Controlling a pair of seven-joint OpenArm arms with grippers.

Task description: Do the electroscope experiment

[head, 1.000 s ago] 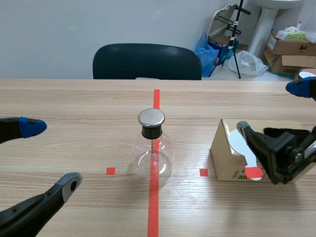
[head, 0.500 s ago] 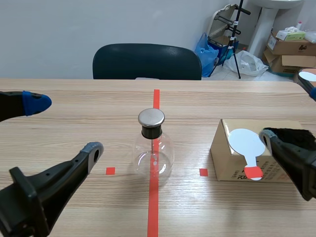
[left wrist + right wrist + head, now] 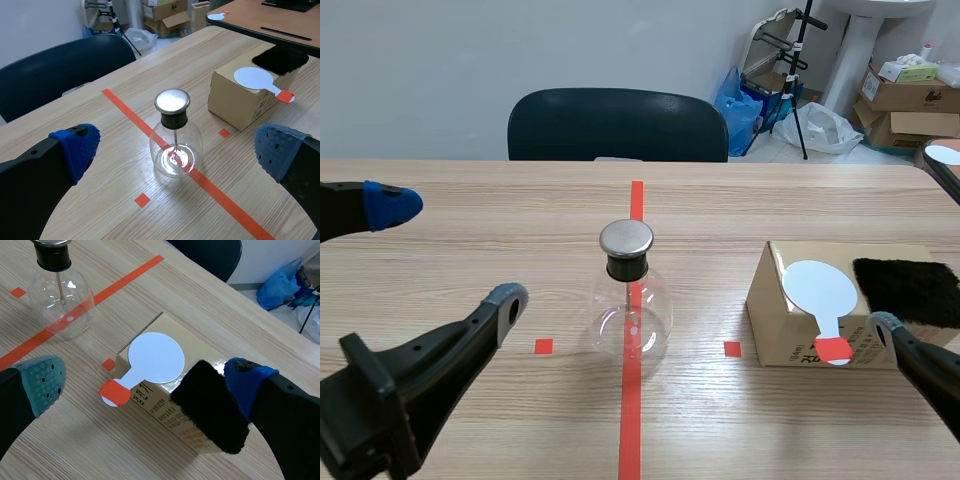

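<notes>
Glass flask [image 3: 632, 315] with a metal cap [image 3: 626, 238] stands upright on the red tape line, about the middle of the table [image 3: 470, 200]. My left pincer [image 3: 448, 252] hangs well above the table on my left of it, spread wide and holding nothing. From my left wrist the flask sits ahead, between my two fingers and touching neither.

On my right of the flask, apart from it, is a cardboard box [image 3: 775, 330]. A white round paddle [image 3: 820, 288] lies flat on its top, its red-taped handle poking over the near edge. A black furry cloth [image 3: 907, 290] lies on the box beside the paddle.

My right pincer [image 3: 147, 381] is spread wide over the box, gripping nothing; its blue pad [image 3: 247, 382] is close by the cloth. A dark chair [image 3: 617, 125] stands across the table.
</notes>
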